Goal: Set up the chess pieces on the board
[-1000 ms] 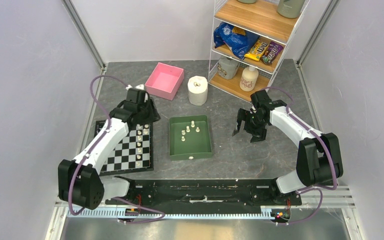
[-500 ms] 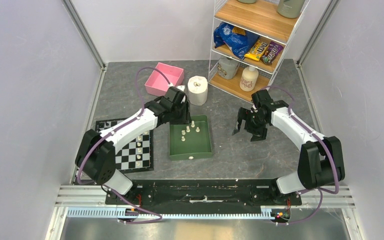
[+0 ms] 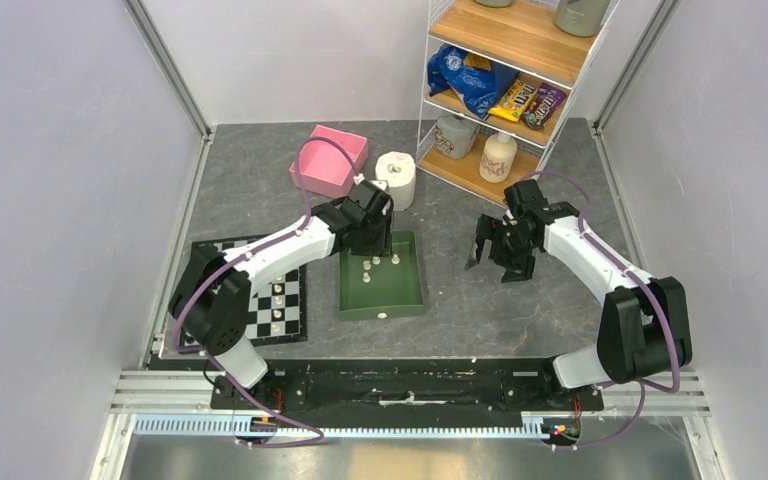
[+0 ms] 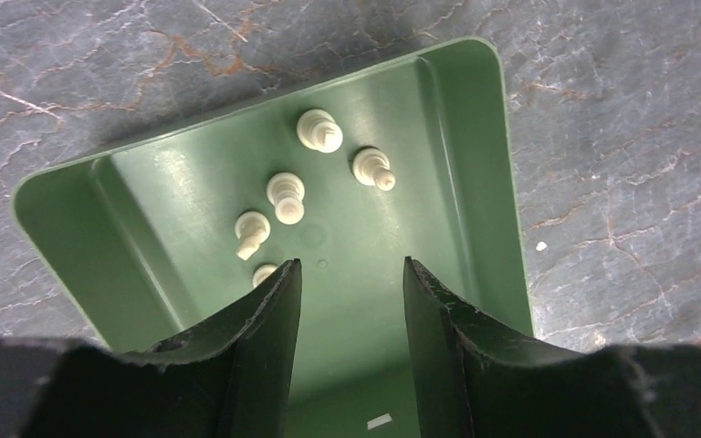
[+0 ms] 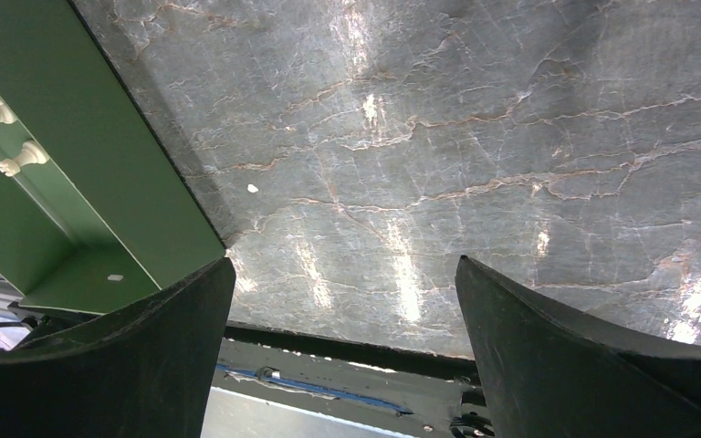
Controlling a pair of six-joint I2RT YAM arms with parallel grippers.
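Left gripper held spread, empty, above tray; pieces clustered, so neighbours may be knocked over. Right gripper spread, empty.

Board: far and left squares hidden under the left arm in the top view.
Tray: far end covered from above by the left gripper; cut by the left edge in the right wrist view.
Chess pieces: kinds too small to tell from above; one piece half hidden behind a finger.
Shelf: top cut off.
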